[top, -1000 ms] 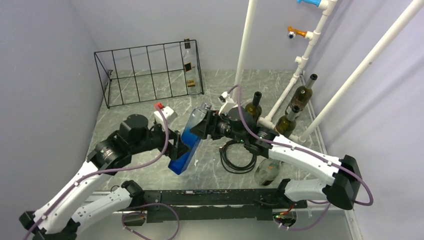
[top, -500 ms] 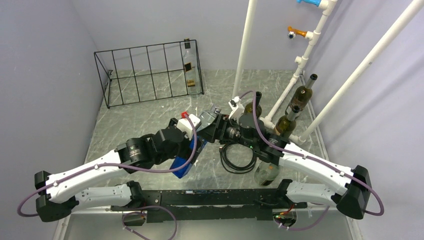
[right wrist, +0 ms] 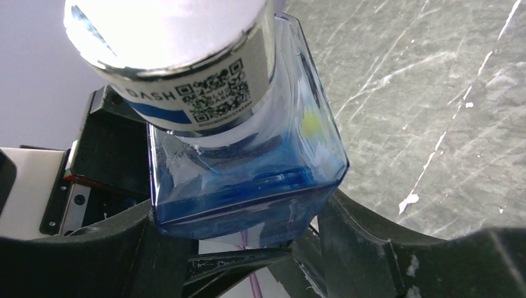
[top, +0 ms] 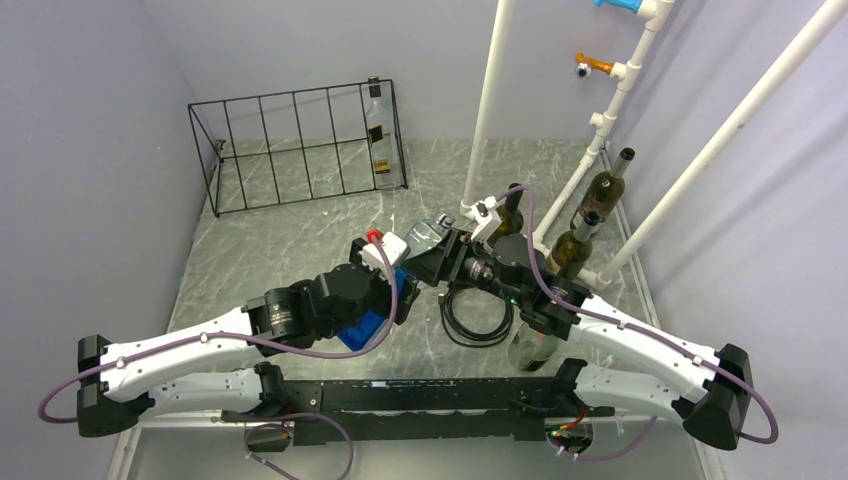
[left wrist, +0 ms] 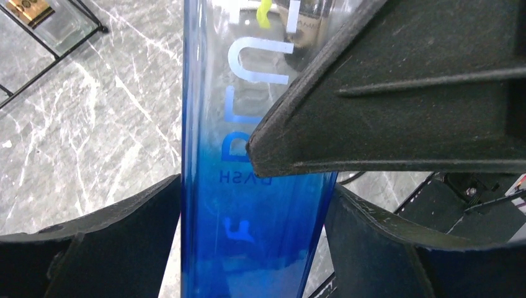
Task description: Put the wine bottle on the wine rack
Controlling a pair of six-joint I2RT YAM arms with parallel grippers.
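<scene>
The wine bottle [top: 366, 331] is a square bottle, blue at the base and clear toward its white cap. It hangs tilted above the table's middle, held by my right gripper. My left gripper [top: 392, 286] is closing on its blue lower body [left wrist: 254, 239], with a finger on either side of the glass. My right gripper [top: 432, 262] is shut on the shoulder below the cap [right wrist: 167, 37], the glass [right wrist: 248, 180] pressed between its fingers [right wrist: 397, 248]. The black wire wine rack [top: 300, 150] stands at the back left, well apart from both grippers.
A clear bottle with a dark label [top: 378, 135] stands in the rack's rightmost slot. Three brown bottles [top: 603, 192] stand by the white pipe frame [top: 490, 100] at the right. A black cable coil [top: 475, 318] and a clear bottle [top: 535, 345] lie under the right arm.
The left arm swung right and stretched out low, closing on the bottle's lower body. The right arm shifted right. The bottle moved right with them and is now mostly covered by the grippers.
</scene>
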